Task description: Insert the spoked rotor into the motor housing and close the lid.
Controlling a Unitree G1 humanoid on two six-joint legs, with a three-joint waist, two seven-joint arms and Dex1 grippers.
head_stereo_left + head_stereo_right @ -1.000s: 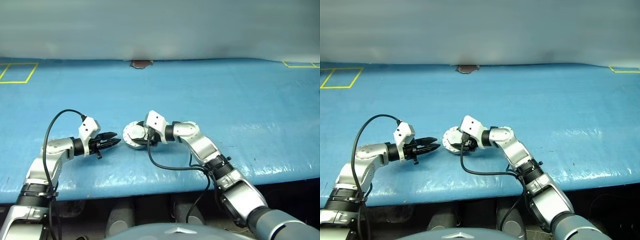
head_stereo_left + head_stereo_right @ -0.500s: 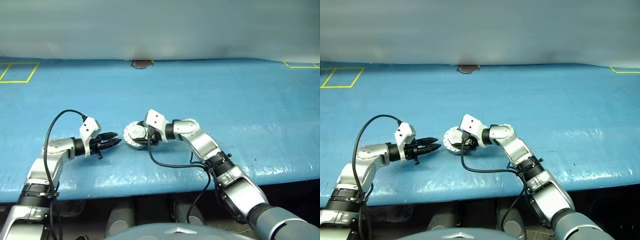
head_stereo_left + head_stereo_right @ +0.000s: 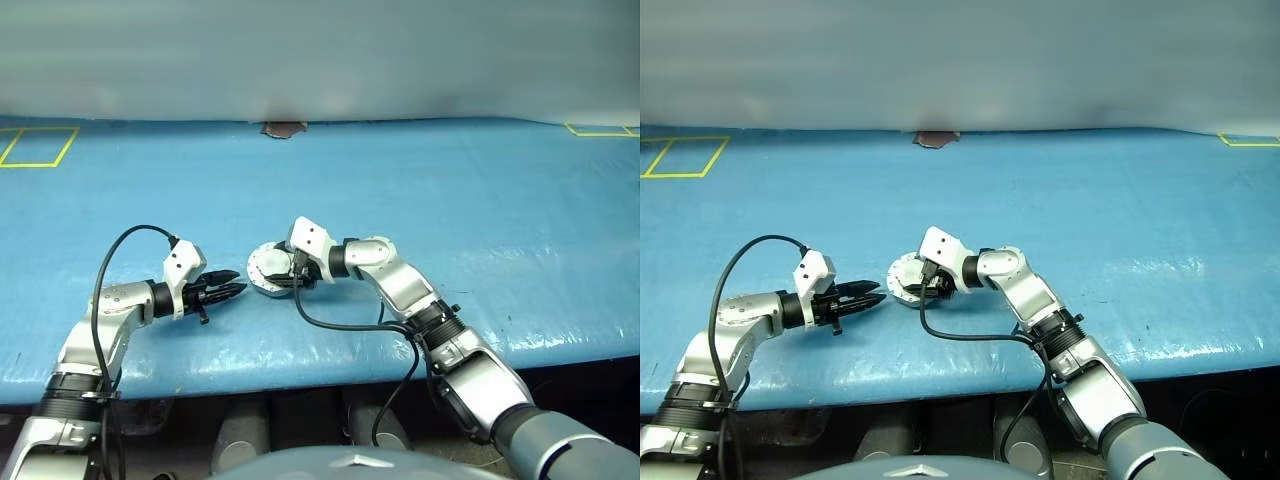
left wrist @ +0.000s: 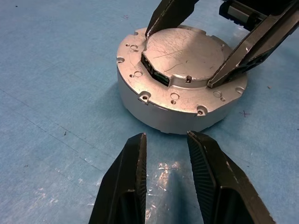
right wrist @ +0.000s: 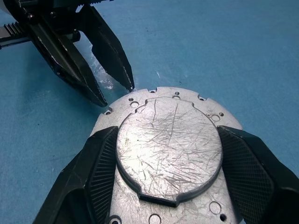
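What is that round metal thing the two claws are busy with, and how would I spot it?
Look at the blue table, near its front edge. Between the two arms lies a silver puck, the closed motor housing. It has a scratched raised centre and small holes round its rim, and the right claw straddles that centre.

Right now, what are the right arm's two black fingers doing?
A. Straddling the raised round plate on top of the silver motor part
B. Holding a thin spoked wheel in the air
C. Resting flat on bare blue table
A: the right gripper has one finger on each side of the raised, scratched plate of the lid, which sits on the blue table.
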